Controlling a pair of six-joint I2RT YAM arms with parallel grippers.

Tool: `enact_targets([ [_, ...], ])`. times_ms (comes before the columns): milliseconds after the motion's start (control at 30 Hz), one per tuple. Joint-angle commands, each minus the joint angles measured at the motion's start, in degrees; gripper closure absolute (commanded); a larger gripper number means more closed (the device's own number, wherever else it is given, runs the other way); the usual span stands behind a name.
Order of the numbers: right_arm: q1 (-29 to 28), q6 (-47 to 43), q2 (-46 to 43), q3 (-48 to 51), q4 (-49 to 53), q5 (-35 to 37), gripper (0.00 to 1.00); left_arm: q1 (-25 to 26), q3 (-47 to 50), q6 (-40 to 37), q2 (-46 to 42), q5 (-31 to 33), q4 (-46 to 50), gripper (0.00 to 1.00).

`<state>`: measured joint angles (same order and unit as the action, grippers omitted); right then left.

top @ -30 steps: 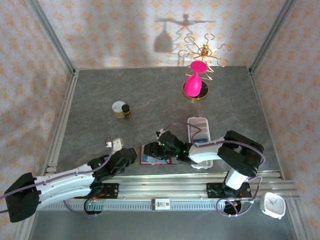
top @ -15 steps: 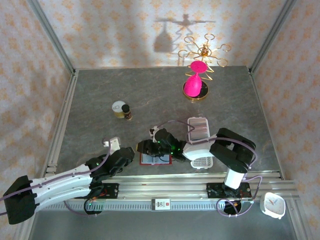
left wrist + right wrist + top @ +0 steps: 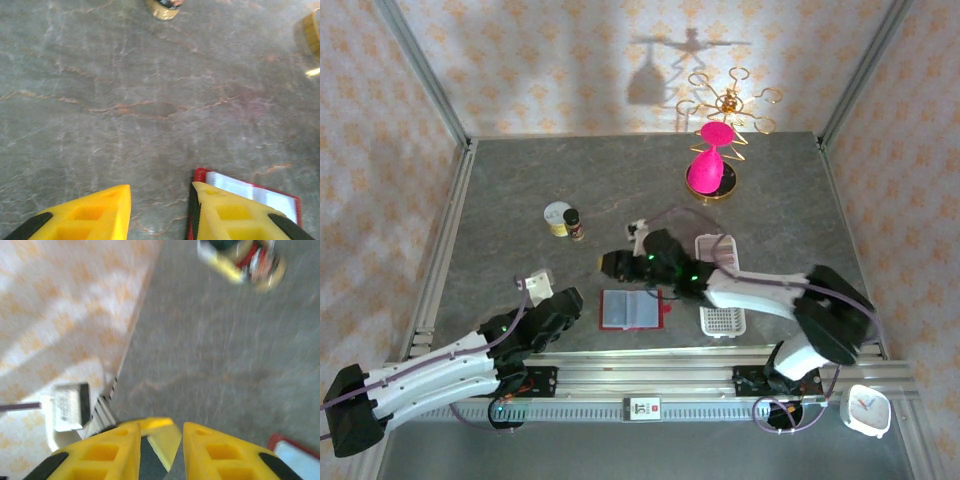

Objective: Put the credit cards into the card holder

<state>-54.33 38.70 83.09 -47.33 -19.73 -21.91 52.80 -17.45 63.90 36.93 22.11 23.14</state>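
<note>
From above, the open card holder (image 3: 632,310) is seen near the front edge, just right of the left gripper (image 3: 567,298), with the right gripper (image 3: 610,263) beyond it. In the left wrist view, widely spread fingers (image 3: 95,215) are shown. In the right wrist view, the fingers (image 3: 220,455) are narrowly parted; whether anything is pinched cannot be told.

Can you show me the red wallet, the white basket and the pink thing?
red wallet (image 3: 660,310): top view, on its red right-hand edge.
white basket (image 3: 723,321): top view, on its near slotted end.
pink thing (image 3: 705,173): top view, on its round lower part.
</note>
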Motion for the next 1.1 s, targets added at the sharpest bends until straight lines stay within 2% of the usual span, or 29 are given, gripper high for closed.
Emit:
enact_targets([
  [0,0.80,-17.20,-11.59,-0.04,10.99,5.87,0.71,0.41,-3.90,-6.02,2.02,-0.92,-1.87,0.63],
  [100,0.80,-32.51,-21.58,-0.43,18.48,10.34,0.68,0.45,-5.26,-8.11,5.33,-1.62,-4.78,0.62],
  [233,0.81,-61.74,-34.92,2.36,27.06,7.15,0.60,0.38,-3.24,-11.24,6.94,-4.74,-13.44,0.61],
  [267,0.76,-69.85,-37.20,2.92,30.58,5.85,0.57,0.43,-2.36,-11.54,6.86,-5.40,-15.31,0.60],
  [333,0.72,-87.60,-40.73,2.50,42.82,4.13,0.45,0.38,-0.51,-10.93,6.09,-5.90,-17.29,0.60],
  [400,0.80,-90.31,-41.61,2.42,46.92,12.07,0.28,0.42,1.29,-10.29,4.68,-6.39,-18.58,0.59],
  [433,0.81,-92.34,-41.24,2.42,49.01,15.87,0.26,0.35,2.29,-10.43,3.87,-6.67,-19.53,0.58],
  [467,1.00,-95.19,-40.80,2.51,51.72,17.54,0.27,0.41,3.01,-10.42,3.26,-6.73,-20.01,0.57],
  [500,1.50,-99.41,-40.64,3.89,53.43,19.76,0.33,0.38,3.68,-10.34,2.56,-6.73,-20.49,0.54],
  [567,2.97,-102.34,-40.01,7.23,51.41,25.00,0.44,0.36,4.56,-10.29,1.85,-7.19,-21.64,0.43],
  [667,7.40,-108.77,-37.88,9.73,51.56,23.70,0.47,0.30,4.97,-10.76,1.87,-8.22,-23.02,0.34],
  [700,8.76,-110.24,-36.94,10.94,50.67,24.22,0.42,0.31,5.13,-11.35,2.13,-8.52,-23.44,0.33],
  [767,10.86,-112.97,-34.93,12.77,49.64,25.36,0.36,0.30,5.37,-11.76,2.74,-8.74,-23.54,0.32],
  [933,14.52,-118.68,-29.86,16.17,45.57,26.01,0.32,0.24,5.80,-12.13,3.58,-9.95,-24.27,0.31],
  [1067,15.30,-121.19,-26.50,17.84,40.76,27.97,0.35,0.23,7.08,-12.41,3.63,-10.59,-26.35,0.31],
])
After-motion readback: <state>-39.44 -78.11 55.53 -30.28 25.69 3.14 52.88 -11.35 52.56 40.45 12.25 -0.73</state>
